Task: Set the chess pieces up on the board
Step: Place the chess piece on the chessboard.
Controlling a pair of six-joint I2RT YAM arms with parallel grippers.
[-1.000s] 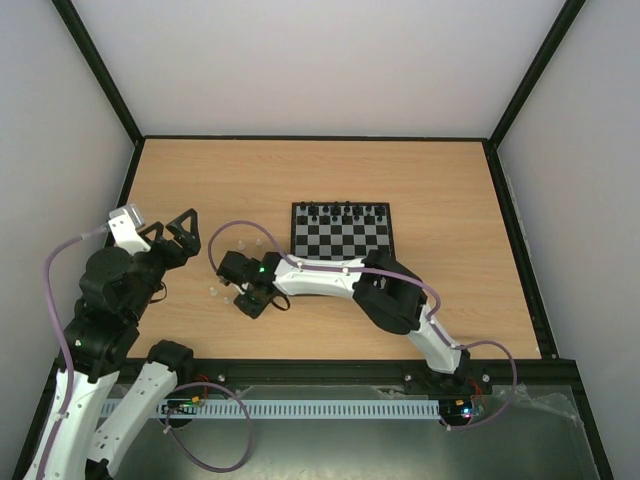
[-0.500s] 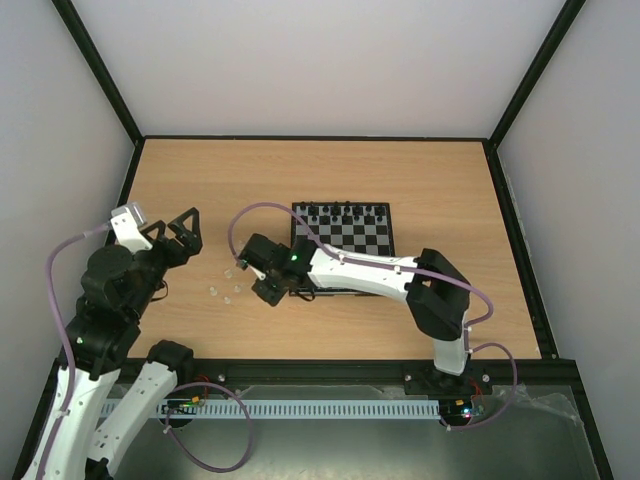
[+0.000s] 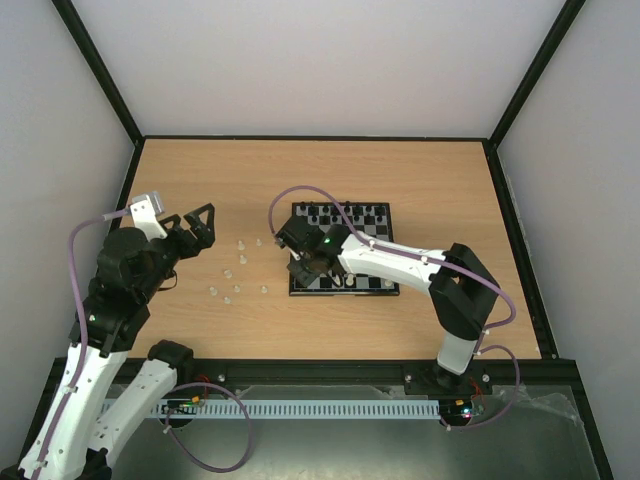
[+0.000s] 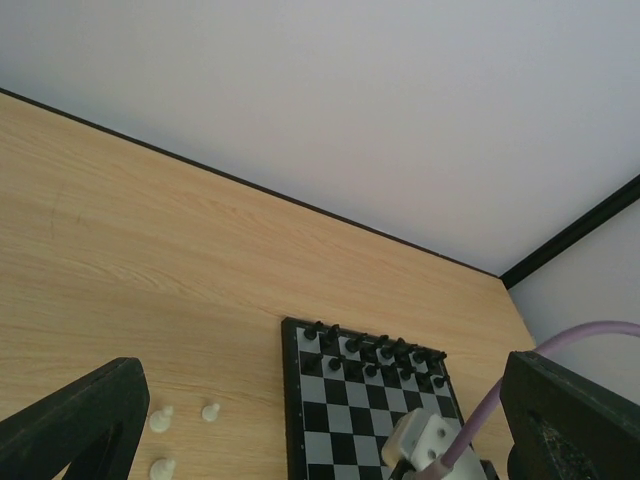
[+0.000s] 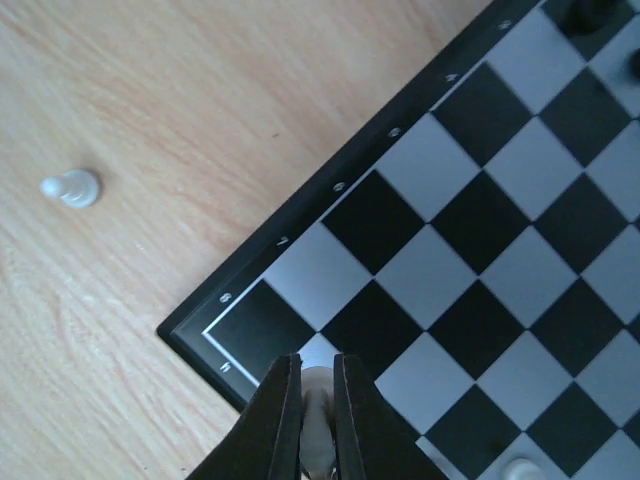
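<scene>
At the near left corner of the board (image 3: 380, 238) we find the right end effector (image 5: 317, 400), reaching down from above. Its jaws are narrowed on a single white piece (image 5: 317, 385), which sits over the pale square next to the corner square. We cannot tell whether that piece touches the board. Another white piece stands on the board's near edge, to the right of the held one.

Left of the board, the loose chess pieces (image 3: 237, 289) are scattered over the bench (image 3: 450, 180), apart from one another, and one lies just off the board's left rim.

Farther left, we see the left end effector (image 3: 193, 226) hanging above the wood with its jaws spread wide and nothing between them.

At the board's far edge, the black chessmen (image 3: 345, 212) stand in their ranks.
</scene>
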